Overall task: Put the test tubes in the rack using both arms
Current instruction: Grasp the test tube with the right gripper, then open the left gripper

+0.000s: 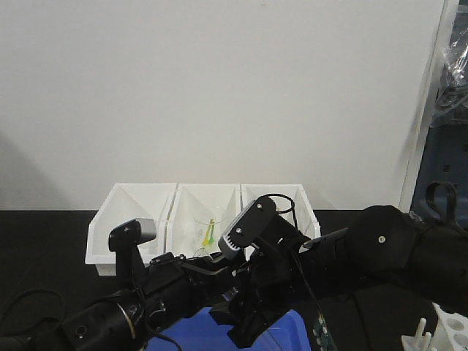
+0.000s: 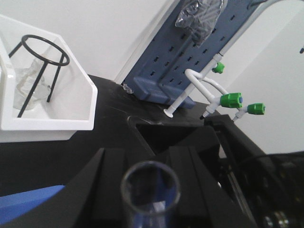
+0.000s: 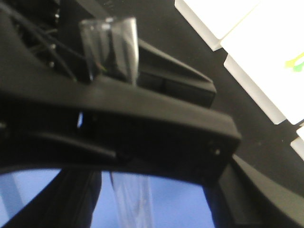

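Observation:
A clear test tube [image 2: 151,211] stands upright between the black fingers of my left gripper [image 2: 145,154], which is shut on it; its round rim faces the left wrist camera. The right wrist view shows the same test tube [image 3: 110,45] rising above a left finger [image 3: 142,128] and hanging down below it. My right gripper [image 3: 152,204] is open around that lower part, fingers apart from the glass. Both arms meet low in the middle, left arm [image 1: 110,318] and right arm [image 1: 380,248]. The white rack [image 1: 447,329] shows at the bottom right corner.
Three white bins [image 1: 131,219] line the back wall, and a glass beaker [image 1: 207,230] stands in the middle one. One bin holds a black ring stand [image 2: 42,52]. A blue pegboard [image 2: 190,61] with green-tipped fittings stands behind. A blue tray [image 1: 248,333] lies under the grippers.

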You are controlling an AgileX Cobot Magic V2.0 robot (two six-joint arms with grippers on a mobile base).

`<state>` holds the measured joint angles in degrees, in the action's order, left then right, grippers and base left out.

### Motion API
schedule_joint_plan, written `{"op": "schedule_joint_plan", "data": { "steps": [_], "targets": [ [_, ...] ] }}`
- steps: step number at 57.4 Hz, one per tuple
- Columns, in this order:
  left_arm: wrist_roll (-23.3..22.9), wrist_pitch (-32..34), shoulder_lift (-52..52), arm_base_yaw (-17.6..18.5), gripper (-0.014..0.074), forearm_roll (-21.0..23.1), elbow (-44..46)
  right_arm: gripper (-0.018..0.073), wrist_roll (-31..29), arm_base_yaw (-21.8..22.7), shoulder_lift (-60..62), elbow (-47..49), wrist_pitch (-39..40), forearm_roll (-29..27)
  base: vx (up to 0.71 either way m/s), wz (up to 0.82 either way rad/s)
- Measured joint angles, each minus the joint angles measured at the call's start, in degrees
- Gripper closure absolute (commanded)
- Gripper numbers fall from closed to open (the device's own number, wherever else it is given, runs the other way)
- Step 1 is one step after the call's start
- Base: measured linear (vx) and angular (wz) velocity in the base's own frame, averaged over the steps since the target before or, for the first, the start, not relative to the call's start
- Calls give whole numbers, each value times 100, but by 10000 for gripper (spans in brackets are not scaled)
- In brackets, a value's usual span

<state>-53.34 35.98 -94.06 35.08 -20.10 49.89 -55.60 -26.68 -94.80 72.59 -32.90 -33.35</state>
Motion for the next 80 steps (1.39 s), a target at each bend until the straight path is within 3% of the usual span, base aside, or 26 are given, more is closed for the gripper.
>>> {"op": "schedule_joint_plan", "data": {
  "steps": [29,46,53,71,80],
  "targets": [
    [-48,4,0,0,600,-155,0,302,0,0,0,0,-132,-173,0,0],
    [-52,89,-6,0,566,-160,0,494,-24,-19,0,0,-200,-296,0,0],
    [-52,96,-6,0,498,-160,0,575,-24,-19,0,0,-210,-380,0,0],
    [-52,239,-6,0,162,-154,0,571,12,-19,0,0,-236,-517,0,0],
    [-57,366,-6,0,87,-141,0,571,222,-19,0,0,-32,-524,0,0]
  ]
}}
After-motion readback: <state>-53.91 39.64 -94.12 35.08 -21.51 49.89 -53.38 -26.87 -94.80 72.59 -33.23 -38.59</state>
